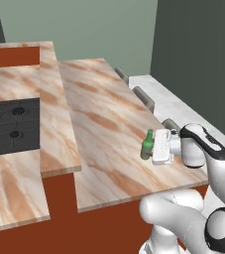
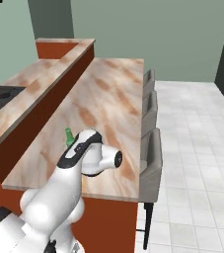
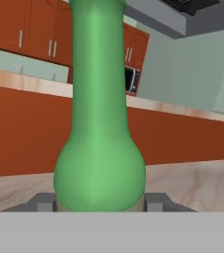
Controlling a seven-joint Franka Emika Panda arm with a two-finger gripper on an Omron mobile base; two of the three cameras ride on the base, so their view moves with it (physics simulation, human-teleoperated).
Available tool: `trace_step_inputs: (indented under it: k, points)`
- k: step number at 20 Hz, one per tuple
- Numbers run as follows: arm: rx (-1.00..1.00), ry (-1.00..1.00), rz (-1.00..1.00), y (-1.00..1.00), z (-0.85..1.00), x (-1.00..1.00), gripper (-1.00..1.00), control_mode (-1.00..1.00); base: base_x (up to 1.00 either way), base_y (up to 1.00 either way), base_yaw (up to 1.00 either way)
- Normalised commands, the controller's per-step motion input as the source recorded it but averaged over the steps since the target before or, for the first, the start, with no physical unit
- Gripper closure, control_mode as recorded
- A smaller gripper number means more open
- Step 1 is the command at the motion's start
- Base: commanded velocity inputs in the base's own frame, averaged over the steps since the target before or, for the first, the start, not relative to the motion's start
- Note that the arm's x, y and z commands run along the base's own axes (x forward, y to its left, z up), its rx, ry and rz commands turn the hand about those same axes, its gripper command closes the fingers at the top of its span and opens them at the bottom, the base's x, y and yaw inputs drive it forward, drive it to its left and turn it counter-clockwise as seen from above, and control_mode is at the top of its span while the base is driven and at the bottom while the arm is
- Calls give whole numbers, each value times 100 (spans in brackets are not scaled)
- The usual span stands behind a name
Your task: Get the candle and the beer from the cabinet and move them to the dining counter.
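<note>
The beer (image 1: pixel 147 144) is a small green bottle held upright in the air above the dining counter (image 1: pixel 104 119), a beige-pink marbled slab. My gripper (image 1: pixel 150 150) reaches it from the right and is shut on its lower body. In the hand view the beer (image 3: pixel 99 148) rises between the two fingertips (image 3: pixel 44 201), which press on its sides above the dining counter (image 3: pixel 202 180). From the right base view, the beer's cap (image 2: pixel 69 135) pokes out behind my arm. Far behind, the cabinet (image 3: pixel 34 34) hangs on the wall. The candle is out of view.
A raised marble countertop with a black cooktop (image 1: pixel 10 124) runs along the left of the slab. Grey stools (image 2: pixel 152 148) line the slab's right edge over a white tiled floor (image 2: pixel 197 148). A microwave (image 3: pixel 130 79) sits under the far cabinets.
</note>
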Motion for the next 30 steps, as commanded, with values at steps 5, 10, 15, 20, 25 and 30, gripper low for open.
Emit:
trace_step_inputs:
  k: [5,10,15,20,25,30]
  points:
    - [0,0,0,0,-34,26,100,-100,0,0,0]
    - [0,0,0,0,-31,18,100,-100,0,0,0]
    - [0,0,1,0,-17,8,100,-100,0,0,0]
    - [0,0,1,0,-17,5,100,-100,0,0,0]
    - [0,0,0,0,-9,0,100,-100,0,0,0]
    - [0,0,0,0,-11,2,100,-100,0,0,0]
